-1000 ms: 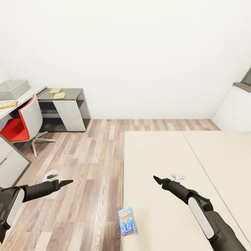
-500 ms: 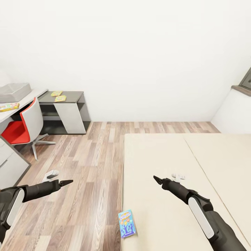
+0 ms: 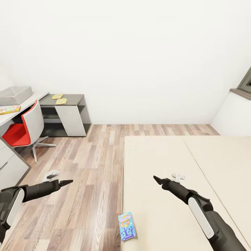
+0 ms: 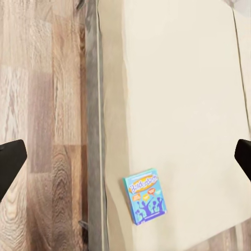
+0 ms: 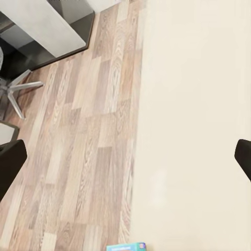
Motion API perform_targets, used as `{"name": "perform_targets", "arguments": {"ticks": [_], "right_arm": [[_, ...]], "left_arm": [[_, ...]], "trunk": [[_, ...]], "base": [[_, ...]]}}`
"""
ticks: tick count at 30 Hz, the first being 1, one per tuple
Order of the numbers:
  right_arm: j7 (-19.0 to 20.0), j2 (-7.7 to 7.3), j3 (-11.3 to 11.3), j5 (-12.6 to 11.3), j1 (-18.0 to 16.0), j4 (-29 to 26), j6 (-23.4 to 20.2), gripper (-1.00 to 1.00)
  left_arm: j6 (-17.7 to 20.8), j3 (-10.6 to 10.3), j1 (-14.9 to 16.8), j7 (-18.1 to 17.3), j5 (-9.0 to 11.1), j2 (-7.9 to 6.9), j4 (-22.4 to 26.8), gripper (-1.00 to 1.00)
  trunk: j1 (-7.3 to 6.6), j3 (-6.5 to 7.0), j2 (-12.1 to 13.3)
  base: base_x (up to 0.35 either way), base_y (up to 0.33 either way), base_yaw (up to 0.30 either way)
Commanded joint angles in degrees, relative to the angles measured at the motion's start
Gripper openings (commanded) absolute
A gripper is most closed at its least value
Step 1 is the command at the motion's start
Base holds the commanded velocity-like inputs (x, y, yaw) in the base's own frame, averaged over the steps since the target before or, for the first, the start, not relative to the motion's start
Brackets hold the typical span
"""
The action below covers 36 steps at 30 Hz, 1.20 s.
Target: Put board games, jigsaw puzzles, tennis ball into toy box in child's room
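Blue cartoon board game (image 3: 127, 226) lies flat on the bed (image 3: 167, 160), right at the bed's left edge, at about 6 o'clock in the head view; nothing touches it. In the left wrist view the same box (image 4: 145, 195) sits just inside the bed edge, beside the wood-plank floor (image 3: 87, 167); in the right wrist view only its top strip (image 5: 126, 247) shows at the frame edge.

Toy box (image 3: 14, 94), pale grey bin, sits on the table (image 3: 33, 99) at 9–10 o'clock, far left. Yellow-green-red board game (image 3: 9, 109) lies flat on the table top, in front of the bin and apart from it. Two jigsaw puzzles (image 3: 59, 98) lie flat on the lower dark grey wing, near each other, not touching as far as can be told. Red-and-white swivel chair (image 3: 24, 127) stands tucked at the table, at 9 o'clock.

Left gripper (image 3: 66, 182) hangs over the floor at 8 o'clock, empty, pointing toward the bed; jaws look closed to a point in the head view, yet the wrist view shows the tips far apart, so cannot tell. Right gripper (image 3: 157, 180) hangs over the bed at 5 o'clock, empty, well apart from the blue box; same conflict, cannot tell. Small white piece just beyond the right gripper is part of the right arm; small grey-white piece near the left gripper is part of the left arm.
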<state>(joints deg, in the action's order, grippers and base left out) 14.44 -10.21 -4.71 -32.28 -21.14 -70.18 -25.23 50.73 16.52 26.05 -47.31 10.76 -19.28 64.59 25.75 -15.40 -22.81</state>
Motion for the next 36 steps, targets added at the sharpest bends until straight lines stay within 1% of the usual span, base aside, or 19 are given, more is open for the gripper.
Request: {"name": "perform_targets", "arguments": {"ticks": [1, 36], "right_arm": [[-0.03, -0.05, -0.04, -0.28, -0.04, -0.04, -0.26, 1.00], [0.02, -0.07, -0.04, -0.42, -0.04, -0.04, -0.26, 1.00]], "left_arm": [[0.25, 0.07, 0.05, -0.21, 0.00, 0.01, 0.01, 1.00], [0.25, 0.06, 0.02, -0.12, 0.01, 0.03, 0.01, 1.00]], "trunk": [[0.04, -0.01, -0.10], [0.04, 3.29, -0.10]], "base": [[0.000, 0.000, 0.000], [0.000, 0.000, 0.000]]}}
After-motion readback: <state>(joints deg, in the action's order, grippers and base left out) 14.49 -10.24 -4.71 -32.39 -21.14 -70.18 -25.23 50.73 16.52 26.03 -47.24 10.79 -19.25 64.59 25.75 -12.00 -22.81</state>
